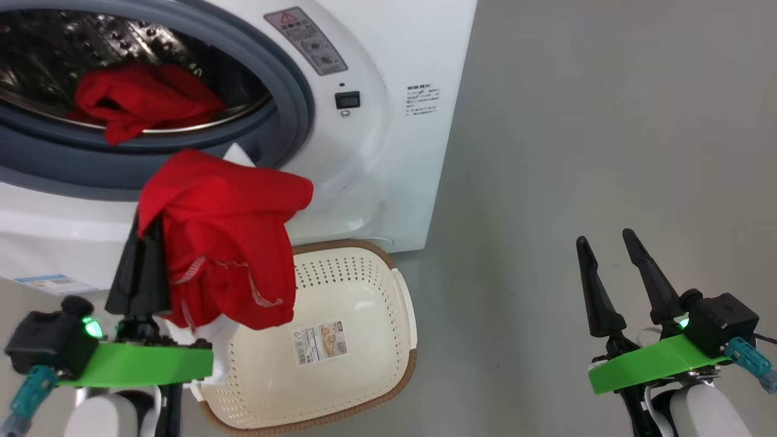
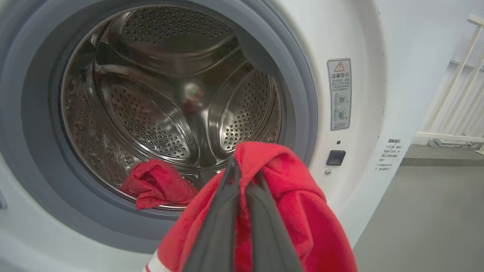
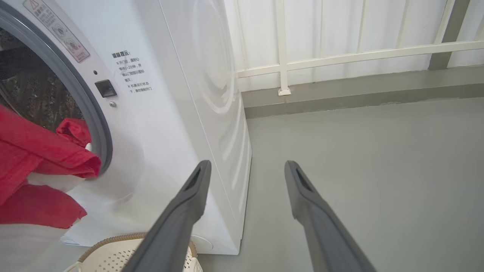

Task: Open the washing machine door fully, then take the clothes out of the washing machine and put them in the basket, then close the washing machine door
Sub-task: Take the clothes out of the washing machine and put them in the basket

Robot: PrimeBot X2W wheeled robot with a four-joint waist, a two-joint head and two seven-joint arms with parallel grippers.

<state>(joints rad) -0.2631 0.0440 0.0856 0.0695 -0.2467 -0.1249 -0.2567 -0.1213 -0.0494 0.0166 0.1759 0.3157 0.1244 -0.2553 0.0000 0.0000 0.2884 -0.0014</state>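
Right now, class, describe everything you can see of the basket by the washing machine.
The basket is cream-white plastic, a rounded rectangle with perforated walls, a brown woven-look rim and a side handle. It stands upright on the grey floor, right before the washing machine. Its visible inside holds only a label sticker. The red garment held in the left fingers hides its left side.

Washer (image 1: 388, 121) stands white with its mouth open, grey ring (image 2: 298, 94) framing the perforated steel drum (image 2: 170, 105). One red garment (image 1: 145, 100) lies crumpled at the drum's front lip. A second red garment (image 1: 224, 237), white trim showing, hangs draped over the left pincer (image 2: 245, 175), pinched in it, just outside the opening and over the basket's left side. Basket (image 1: 346, 276) sits on the floor at the washer's foot: cream, perforated, brown rim, sticker inside.
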